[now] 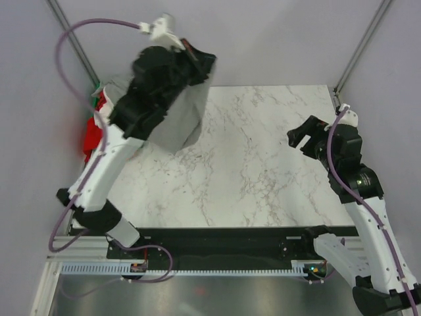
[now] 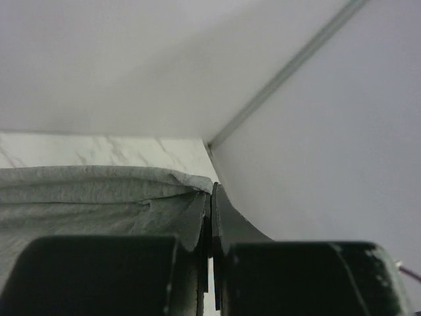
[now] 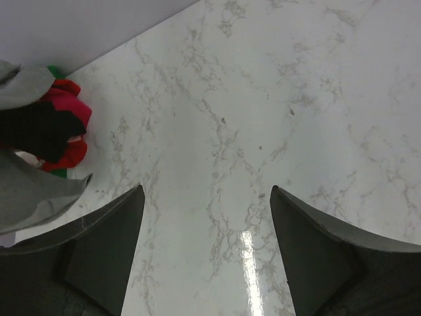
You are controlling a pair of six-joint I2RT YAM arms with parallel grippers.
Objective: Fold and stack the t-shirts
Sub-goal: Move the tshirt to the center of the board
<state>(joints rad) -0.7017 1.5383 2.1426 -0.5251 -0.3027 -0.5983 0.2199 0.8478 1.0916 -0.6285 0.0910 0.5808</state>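
Note:
A heather-grey t-shirt (image 1: pixel 186 118) hangs in the air over the table's far left, held by its top edge in my left gripper (image 1: pixel 205 60). In the left wrist view the jaws of the left gripper (image 2: pixel 212 197) are shut on the grey t-shirt's (image 2: pixel 92 194) hem, and the cloth drapes off to the left. More t-shirts lie in a heap (image 1: pixel 93 135) at the table's left edge, where red (image 3: pixel 64 99), black (image 3: pixel 33 128) and a bit of green show. At the right side my right gripper (image 1: pixel 300 136) (image 3: pixel 206 192) is open above bare marble, holding nothing.
The white marble table (image 1: pixel 263 171) runs from the hanging shirt to the right arm. Grey walls and metal frame posts (image 1: pixel 360 46) close the back and sides. The left arm's purple cable (image 1: pixel 85 29) loops above the heap.

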